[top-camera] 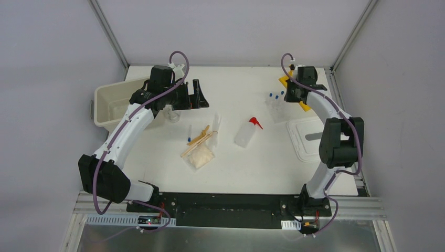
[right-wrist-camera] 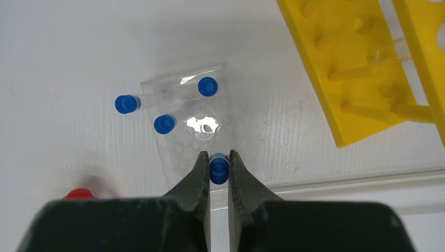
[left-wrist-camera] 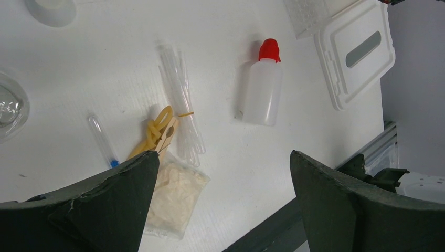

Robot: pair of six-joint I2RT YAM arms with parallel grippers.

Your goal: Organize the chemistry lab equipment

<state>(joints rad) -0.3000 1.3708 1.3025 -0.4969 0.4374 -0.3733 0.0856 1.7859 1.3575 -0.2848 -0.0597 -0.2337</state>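
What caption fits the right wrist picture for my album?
Right claw pinches a small clear blue-capped tube at a clear plastic tray, near a yellow holed tube rack.

A flat white table top [top-camera: 252, 170] fills the middle of the scene, its surface matte and finely ribbed in the close views. Plain pale grey wall panels close it in on three sides: a back panel [top-camera: 225, 31], a left panel [top-camera: 42, 79] and a right panel [top-camera: 404, 63]. Slim aluminium struts rise at the two far corners, one on the left [top-camera: 109, 32] and one on the right [top-camera: 354, 32]. A grooved aluminium rail [top-camera: 367, 206] runs along the near edge, and below it lies a brushed metal sheet [top-camera: 225, 236] with a bright glare. The light is even and soft, and the shadows are faint.
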